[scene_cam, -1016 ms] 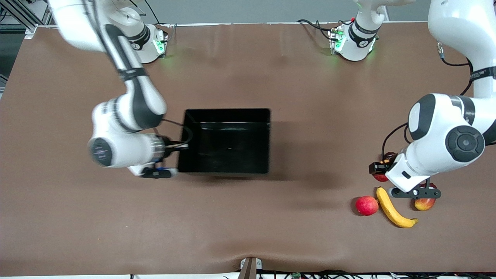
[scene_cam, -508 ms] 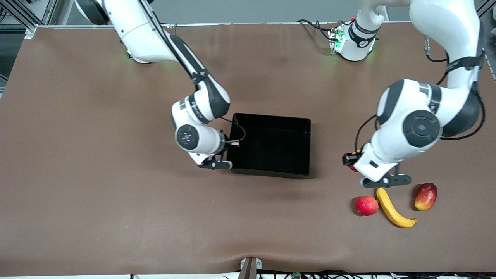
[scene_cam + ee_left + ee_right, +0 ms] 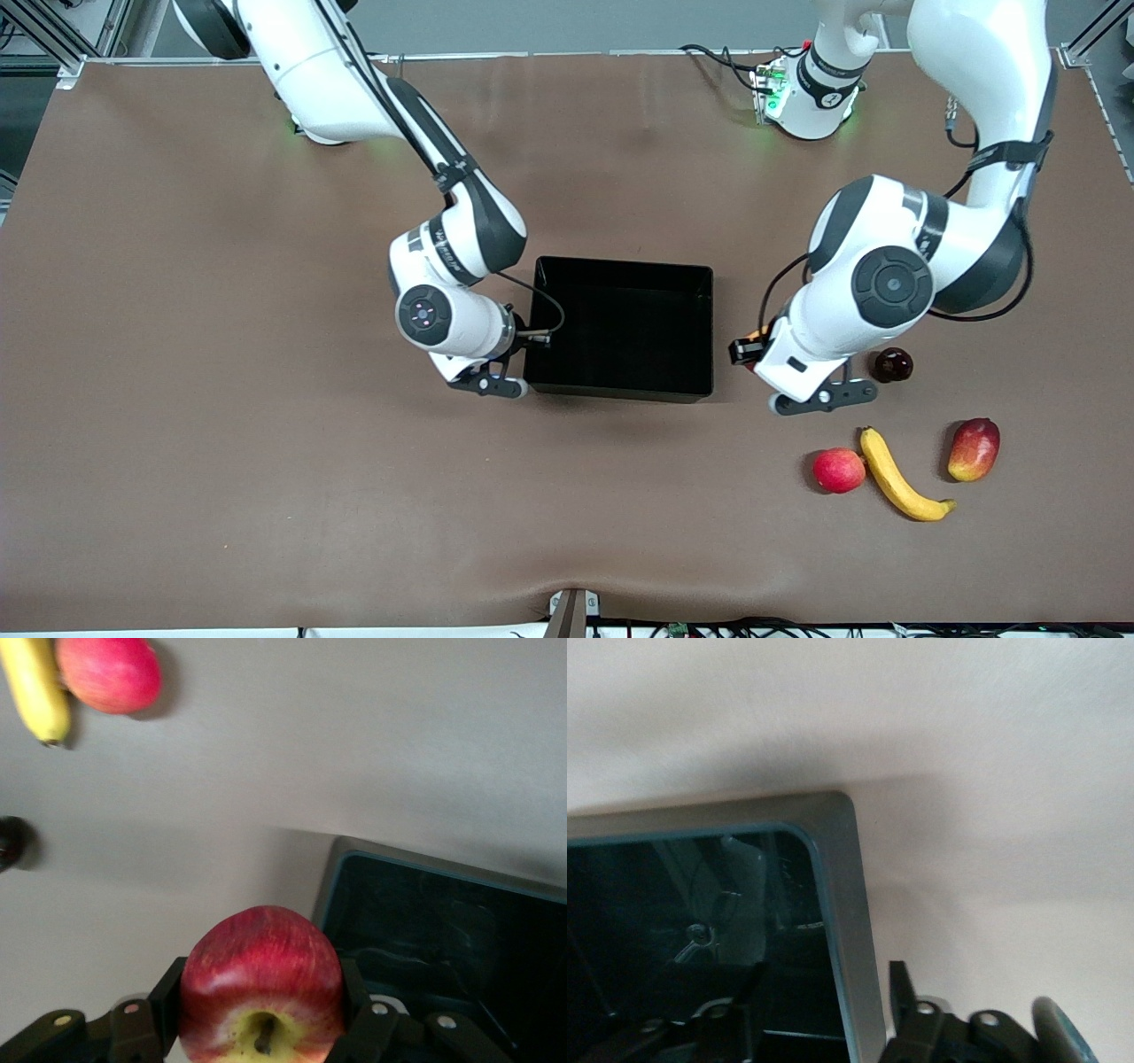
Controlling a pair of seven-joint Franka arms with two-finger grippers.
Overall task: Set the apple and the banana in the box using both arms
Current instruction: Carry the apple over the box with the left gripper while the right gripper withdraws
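My left gripper (image 3: 263,1028) is shut on the apple (image 3: 261,979), red with a yellow stem dimple. In the front view the left gripper (image 3: 784,377) is just off the box's end toward the left arm. The black box (image 3: 620,390) sits mid-table and also shows in the left wrist view (image 3: 425,930). My right gripper (image 3: 514,354) stands astride the box's wall (image 3: 850,930) at the right arm's end, with the fingers (image 3: 899,992) apart, one inside and one outside. The banana (image 3: 897,476) lies nearer the front camera; it also shows in the left wrist view (image 3: 34,687).
A pinkish-red round fruit (image 3: 838,470) lies beside the banana. A red-yellow mango (image 3: 974,448) lies toward the left arm's end. A small dark fruit (image 3: 891,364) sits by the left arm's wrist. Brown table (image 3: 266,487).
The right arm has dragged the box toward the left arm's end, then held still. The left gripper has carried the apple from over the fruit group to beside the box, uncovering the dark fruit.
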